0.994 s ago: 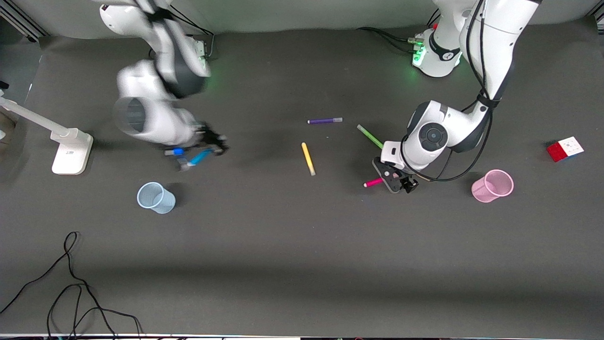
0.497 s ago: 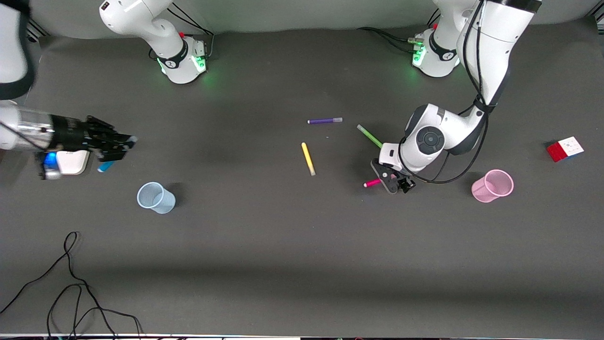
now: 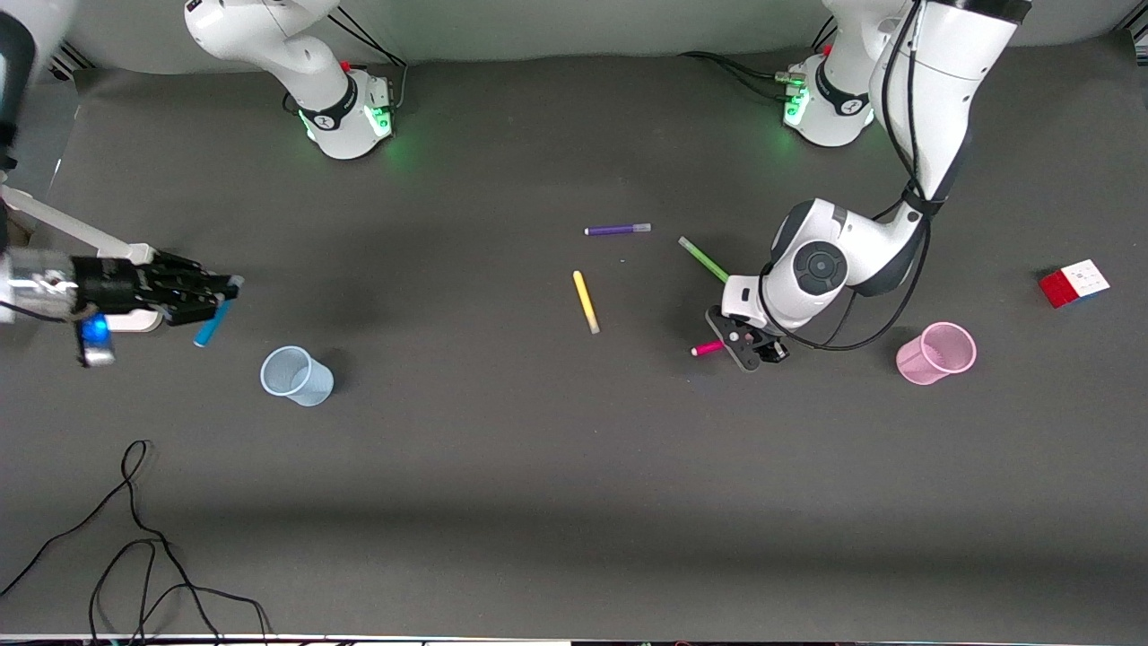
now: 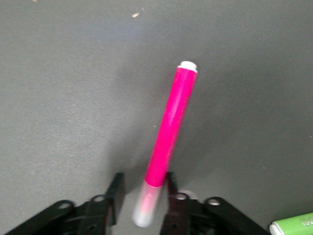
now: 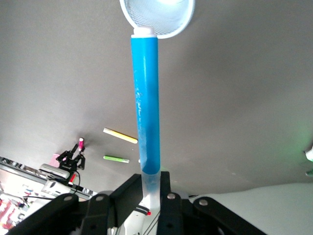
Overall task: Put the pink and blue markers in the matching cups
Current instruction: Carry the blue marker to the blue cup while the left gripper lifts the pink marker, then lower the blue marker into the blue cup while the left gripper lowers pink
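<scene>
Your right claw [image 3: 220, 299] is clamped on the blue marker [image 3: 210, 327], up in the air at the right arm's end of the bench [image 3: 502, 467], beside the blue cup [image 3: 296, 375]. Your left claw [image 3: 752, 345] pinches the pink marker [image 3: 708, 347] lying on the bench; the pink cup [image 3: 935, 353] stands nearby

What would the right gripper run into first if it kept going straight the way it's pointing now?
Probably the pale blue cup. The right gripper is shut on the blue marker, whose tip lines up with the cup's rim in the right wrist view, though the depth between them is unclear.
</scene>
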Available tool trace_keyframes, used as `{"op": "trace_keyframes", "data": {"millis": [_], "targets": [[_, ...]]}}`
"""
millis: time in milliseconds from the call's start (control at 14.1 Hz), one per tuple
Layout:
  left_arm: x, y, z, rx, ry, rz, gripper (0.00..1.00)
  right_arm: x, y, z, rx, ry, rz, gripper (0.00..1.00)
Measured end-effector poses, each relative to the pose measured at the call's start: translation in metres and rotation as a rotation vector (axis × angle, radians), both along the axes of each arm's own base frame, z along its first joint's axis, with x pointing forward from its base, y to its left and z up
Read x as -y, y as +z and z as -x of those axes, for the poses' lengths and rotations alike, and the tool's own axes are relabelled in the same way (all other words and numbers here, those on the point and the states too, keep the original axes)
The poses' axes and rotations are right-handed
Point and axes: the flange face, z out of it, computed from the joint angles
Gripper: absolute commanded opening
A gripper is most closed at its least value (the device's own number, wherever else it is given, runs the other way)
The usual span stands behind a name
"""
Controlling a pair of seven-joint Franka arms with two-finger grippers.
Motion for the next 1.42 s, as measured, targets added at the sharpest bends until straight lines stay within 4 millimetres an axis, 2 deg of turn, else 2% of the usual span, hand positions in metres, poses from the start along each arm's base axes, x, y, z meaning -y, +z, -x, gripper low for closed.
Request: {"op": "trace_keyframes", "data": {"millis": [213, 355, 497, 639, 781, 994, 1278, 1420], "targets": [[0.000, 0.000, 0.000, -0.001, 0.026, -0.001, 0.07, -0.023, -0.039, -0.015, 0.005, 0.117, -0.012, 0.00], [0.000, 0.002, -0.002, 0.001, 0.039, 0.000, 0.06, -0.029, -0.055, -0.019, -0.014, 0.144, -0.005, 0.00], [0.000, 0.015, -0.015, -0.021, 0.061, -0.016, 0.05, -0.029, -0.064, -0.019, -0.011, 0.168, -0.010, 0.00], [-0.007, 0.054, -0.042, -0.058, 0.114, -0.048, 0.04, -0.025, -0.075, -0.016, 0.001, 0.200, -0.028, 0.00], [-0.024, 0.107, -0.067, -0.076, 0.199, -0.028, 0.04, -0.017, -0.084, -0.014, -0.006, 0.203, -0.031, 0.00], [-0.067, 0.171, -0.076, -0.116, 0.307, -0.024, 0.02, -0.014, -0.098, -0.012, -0.024, 0.209, -0.028, 0.00], [-0.166, 0.229, -0.080, -0.180, 0.480, -0.055, 0.01, -0.022, -0.118, -0.012, -0.046, 0.241, -0.033, 0.00], [-0.214, 0.248, -0.084, -0.193, 0.561, -0.065, 0.00, -0.023, -0.124, -0.011, -0.055, 0.245, -0.030, 0.00]]}}
